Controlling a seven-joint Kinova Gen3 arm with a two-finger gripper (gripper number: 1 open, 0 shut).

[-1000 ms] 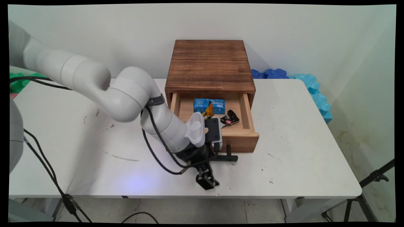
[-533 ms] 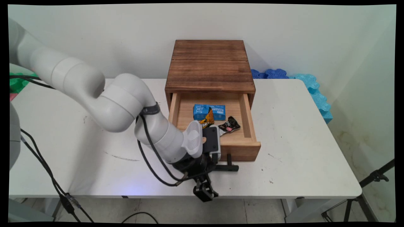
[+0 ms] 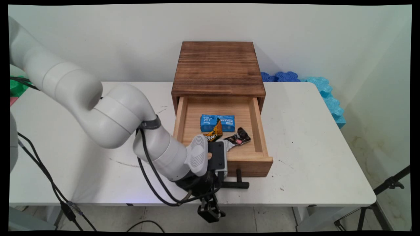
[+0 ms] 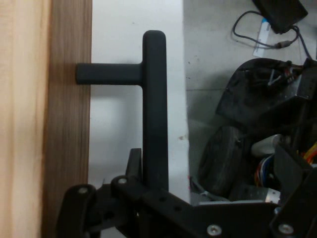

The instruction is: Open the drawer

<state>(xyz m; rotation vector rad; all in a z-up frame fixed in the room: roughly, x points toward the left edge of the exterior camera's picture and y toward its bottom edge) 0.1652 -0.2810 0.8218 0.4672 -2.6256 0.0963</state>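
Note:
A dark wooden cabinet [image 3: 218, 65] stands at the back middle of the white table, and its light wooden drawer [image 3: 252, 167] is pulled well out. My gripper [image 3: 220, 184] is open around the drawer's black T-shaped handle [image 3: 239, 184], close to the table's near edge. In the hand view the handle bar [image 4: 154, 99] runs down between the fingers of the gripper [image 4: 151, 184], beside the drawer front [image 4: 64, 124]. Inside the drawer lie a blue box [image 3: 226, 121], an orange and black snack packet [image 3: 213, 132] and a black wrapper [image 3: 241, 136].
Blue foam pieces [image 3: 325, 88] lie along the table's back right corner. A green thing [image 3: 16, 85] sits at the far left. Black cables [image 3: 42, 173] hang from the arm over the left of the table. A tripod [image 3: 387, 186] stands off the right side.
The drawer has slid farther out toward the table's near edge, with my gripper on its handle moving the same way. The things inside have moved with it.

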